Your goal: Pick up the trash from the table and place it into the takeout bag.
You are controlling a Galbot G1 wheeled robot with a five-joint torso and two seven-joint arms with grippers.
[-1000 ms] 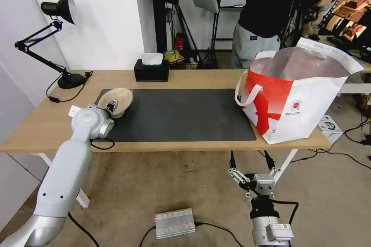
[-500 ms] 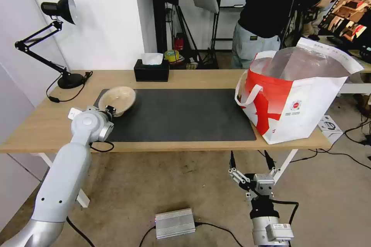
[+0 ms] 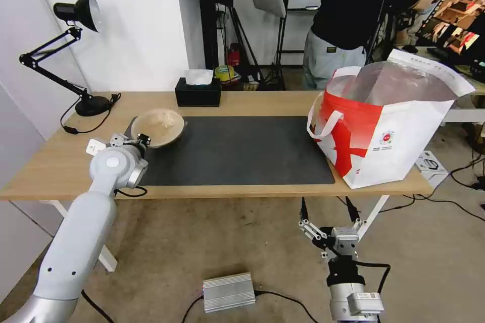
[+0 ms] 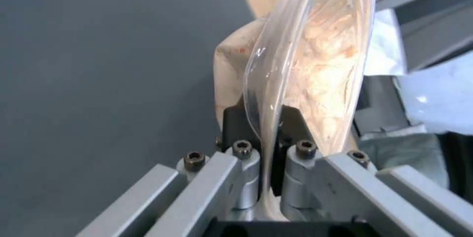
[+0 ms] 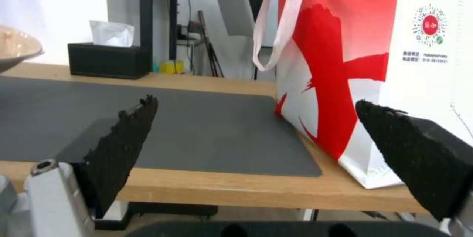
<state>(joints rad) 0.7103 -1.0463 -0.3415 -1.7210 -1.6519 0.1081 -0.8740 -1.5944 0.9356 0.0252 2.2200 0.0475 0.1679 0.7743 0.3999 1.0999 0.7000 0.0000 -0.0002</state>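
Left gripper [image 3: 143,140] clamped on the rim of the beige bowl [image 3: 157,126], fingers [image 4: 245,155] pinched tight either side of the thin edge (pale scraps visible inside, under a clear film). Bowl raised off the dark mat [image 3: 237,149], over the mat's far left corner, near the left end of the tabletop [image 3: 50,171], tilted slightly. Seen from the right wrist as a rim [image 5: 17,50] hanging above the mat [image 5: 197,126].

Right gripper [image 3: 327,218] parked low in front of the tabletop's near edge, above the level of its surface, spread wide and holding nothing; black toothed pads [image 5: 125,129] far apart, facing the takeout bag [image 5: 374,63].

Takeout bag [image 3: 389,126] upright at the right end of the tabletop, mouth gaping, silver lining showing, one white strap drooping over the red side. Well apart from the bowl.

Black tissue box [image 3: 198,92] at the far edge, black desk lamp [image 3: 76,50] at the far left corner.
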